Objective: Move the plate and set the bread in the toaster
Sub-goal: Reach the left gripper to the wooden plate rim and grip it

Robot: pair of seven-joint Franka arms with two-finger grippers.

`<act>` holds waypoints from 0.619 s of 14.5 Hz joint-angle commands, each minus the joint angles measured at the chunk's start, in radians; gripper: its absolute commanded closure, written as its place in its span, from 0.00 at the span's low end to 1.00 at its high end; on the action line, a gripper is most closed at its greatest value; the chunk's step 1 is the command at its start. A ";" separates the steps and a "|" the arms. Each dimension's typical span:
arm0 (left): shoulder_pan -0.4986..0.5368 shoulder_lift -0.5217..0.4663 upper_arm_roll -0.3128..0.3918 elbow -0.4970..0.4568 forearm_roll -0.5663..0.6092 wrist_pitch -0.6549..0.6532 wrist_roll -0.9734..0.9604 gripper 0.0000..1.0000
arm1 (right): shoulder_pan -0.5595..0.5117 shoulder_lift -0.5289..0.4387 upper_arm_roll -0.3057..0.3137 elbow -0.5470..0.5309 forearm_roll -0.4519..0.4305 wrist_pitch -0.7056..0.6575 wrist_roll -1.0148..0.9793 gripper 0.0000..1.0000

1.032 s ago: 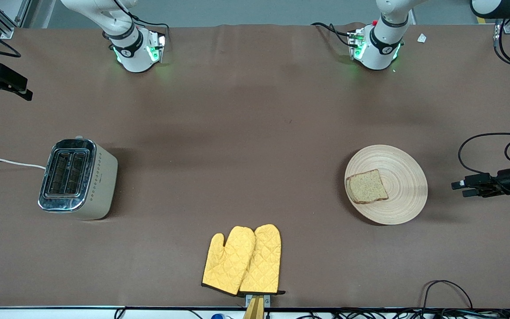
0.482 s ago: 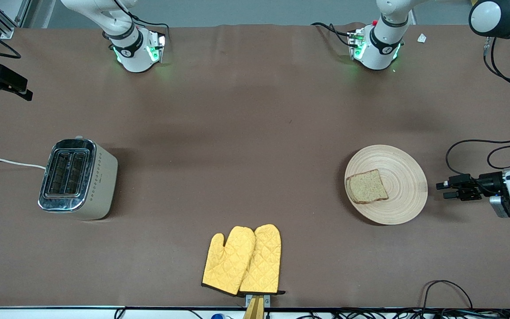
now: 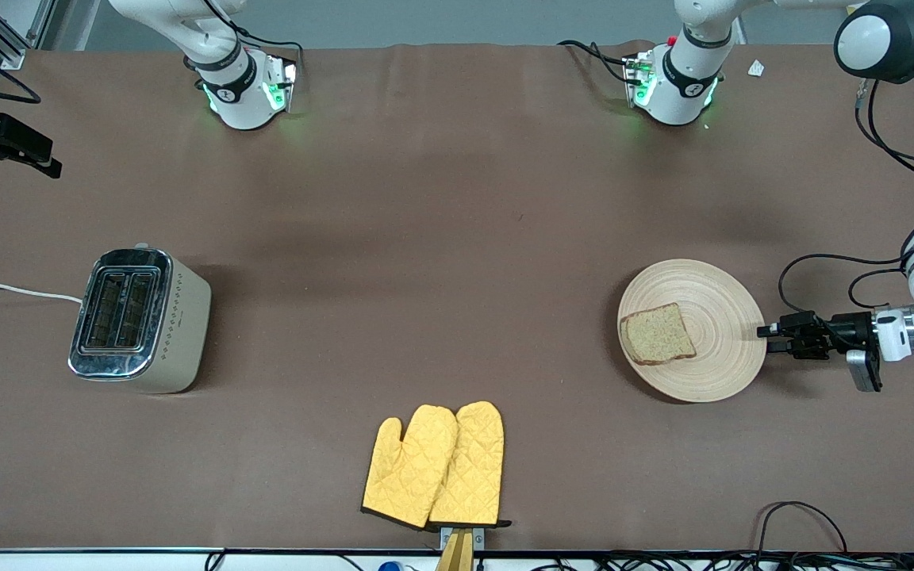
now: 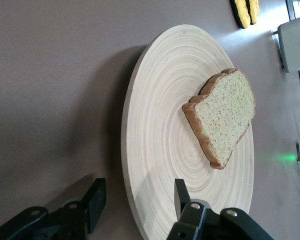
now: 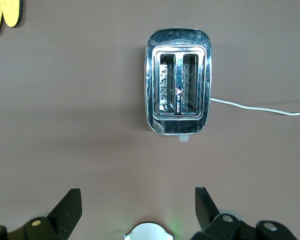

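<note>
Front view. The plate [image 3: 692, 330] lies on the surface [image 3: 441, 238] toward the left arm's end, with the bread [image 3: 657, 334] resting on it, on the part toward the toaster. The toaster [image 3: 138, 319] stands well apart, toward the right arm's end, both slots empty. A pair of yellow oven mitts [image 3: 435, 465] lies nearer the camera, between the two. The left gripper [image 3: 766, 339] sits low, at the plate's rim on the side toward the left arm's end. The right gripper [image 3: 48, 165] hangs at the right arm's end of the surface; that arm waits.

Left wrist view. The left gripper [image 4: 138, 201] straddles the plate's edge: one of its fingers [image 4: 95, 197] is below the rim on the surface side, the other above the plate's face. The jaws stand partly apart and do not yet pinch the wood. The bread [image 4: 222, 116] lies clear of both fingers.

Right wrist view. The right gripper [image 5: 136, 206] is high and off to the side of the toaster [image 5: 179, 89], jaws wide and empty. The white cord [image 5: 260, 108] trails off from the toaster.

Step in hand, as judged: the grasp of the plate's rim, first stage of moving the plate. The next move calls for clamping onto the rim, then a level carry toward the toaster so that the bread does not slide off.
</note>
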 commanded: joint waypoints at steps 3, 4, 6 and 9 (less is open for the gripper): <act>0.001 0.036 -0.007 0.020 -0.016 -0.021 0.027 0.57 | 0.000 -0.032 0.006 -0.038 -0.001 -0.002 0.015 0.00; 0.002 0.036 -0.007 0.020 -0.016 -0.021 0.027 0.63 | 0.000 -0.032 0.006 -0.038 -0.001 -0.002 0.014 0.00; 0.002 0.036 -0.007 0.022 -0.015 -0.021 0.024 0.74 | -0.003 -0.030 0.006 -0.042 -0.001 -0.002 0.012 0.00; 0.004 0.033 -0.007 0.020 -0.016 -0.024 0.026 0.88 | 0.004 -0.030 0.009 -0.044 -0.001 -0.006 0.009 0.00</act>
